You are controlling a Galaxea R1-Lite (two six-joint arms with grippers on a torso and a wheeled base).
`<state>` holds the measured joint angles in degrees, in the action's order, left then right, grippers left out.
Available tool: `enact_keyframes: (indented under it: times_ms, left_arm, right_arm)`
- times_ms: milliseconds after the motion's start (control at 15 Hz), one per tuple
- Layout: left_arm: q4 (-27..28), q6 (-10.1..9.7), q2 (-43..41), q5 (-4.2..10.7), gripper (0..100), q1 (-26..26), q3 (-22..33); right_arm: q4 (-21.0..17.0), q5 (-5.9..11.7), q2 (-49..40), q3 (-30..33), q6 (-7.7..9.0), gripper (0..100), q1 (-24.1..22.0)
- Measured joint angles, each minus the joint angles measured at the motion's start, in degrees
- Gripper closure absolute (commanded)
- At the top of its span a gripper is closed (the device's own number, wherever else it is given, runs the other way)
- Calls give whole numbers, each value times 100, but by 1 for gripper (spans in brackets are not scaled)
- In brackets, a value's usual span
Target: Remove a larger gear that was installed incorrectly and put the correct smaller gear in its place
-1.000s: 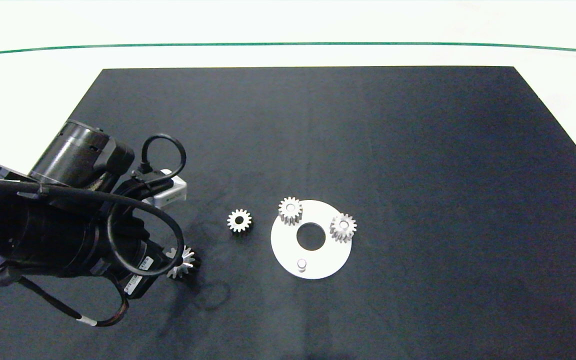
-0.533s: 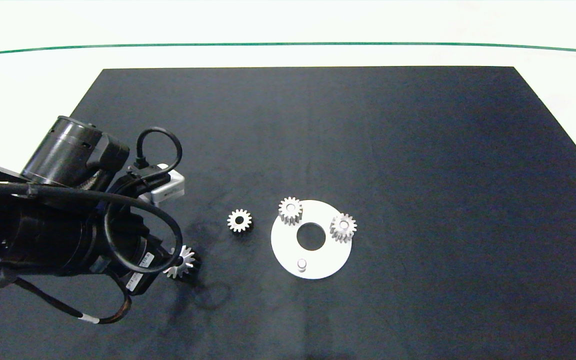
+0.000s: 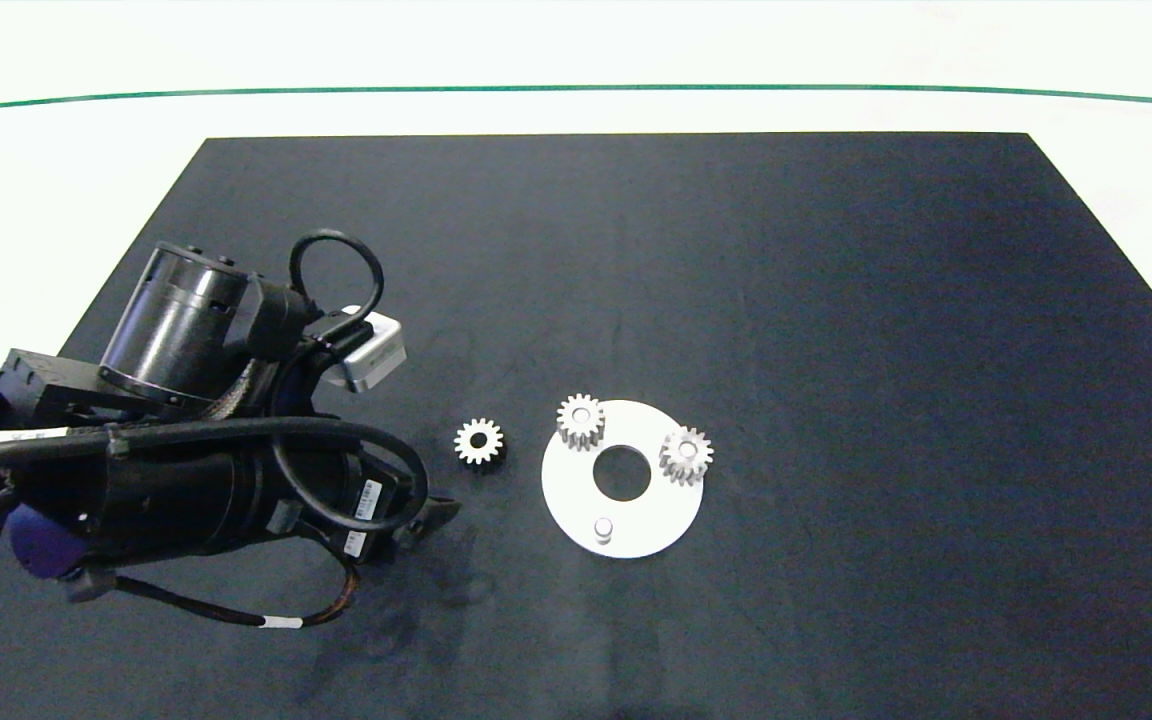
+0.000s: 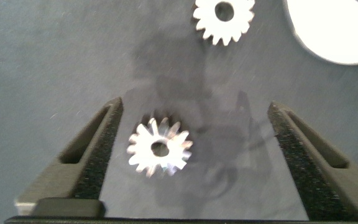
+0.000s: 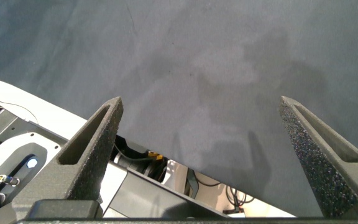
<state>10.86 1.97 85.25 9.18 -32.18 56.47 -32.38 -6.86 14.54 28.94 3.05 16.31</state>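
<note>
**benchwatcher:** So where's everything at? I see the left gripper [image 4: 188, 165] low over the black mat [image 3: 836, 300], toward its left edge and a bit toward the near edge.

**gearhead_42:** Yep. In the left wrist view its fingers [image 4: 95, 152] are spread wide and gripping nothing. The larger gear [image 4: 160, 147], the spiky star-toothed one, lies flat on the mat between them, much closer to one finger, maybe just brushing its foam pad, hard to say. The other finger is well clear of it. From the head camera the arm hides that gear completely.

**benchwatcher:** And the smaller gear?

**gearhead_42:** The loose smaller gear [image 3: 479, 441] sits flat on the mat, just left of the white disc [image 3: 636, 525], not touching it. It's out past the gripper's fingertips in the wrist view too [image 4: 224, 20].

**benchwatcher:** What's on the disc?

**gearhead_42:** Two mounted gears: one [image 3: 580, 419] at its far-left rim, one [image 3: 686, 455] at its right rim. Big round hole in the middle, and a bare peg [image 3: 603, 527] on the near side with nothing on it.

**benchwatcher:** Right arm?

**gearhead_42:** Out of the head view. The right gripper [image 5: 207, 162] hangs wide open with nothing in it, over the edge of the mat, with some robot hardware showing below that edge.
</note>
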Motion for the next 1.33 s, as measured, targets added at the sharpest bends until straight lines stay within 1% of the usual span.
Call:
enact_keyframes:
  times_ms: [67,333,467,867,933,1067,1133,1200,1267,1333]
  left_arm:
    - [-61,-18,50,0,0,-11,-10]
    - [-640,-41,319,-1,0,10,17]
    - [-900,-90,458,22,0,10,4]
    - [-1353,-90,725,66,0,-43,-13]
    - [-1389,-82,753,132,0,-72,-13]
    - [-1557,-63,841,357,0,-106,-22]
    - [-1675,-49,887,401,0,-135,-43]
    - [-1805,2,931,413,0,-177,-71]
    - [-1827,39,965,432,0,-212,-101]
    - [-1841,52,998,485,0,-244,-116]
  right_arm:
    - [2,0,0,-4,0,0,-5]
    - [2,-2,4,-13,0,0,-6]
    - [5,0,1,-13,0,0,-9]
    - [2,-2,-2,-4,0,0,-9]
    - [2,-2,-2,-4,0,0,-6]
    - [5,1,-2,-4,0,0,-6]
    - [2,1,-2,-2,0,0,-9]
    - [5,1,-2,5,0,0,-9]
    - [5,1,-2,7,0,0,-6]
    - [5,1,-2,7,-2,0,-6]
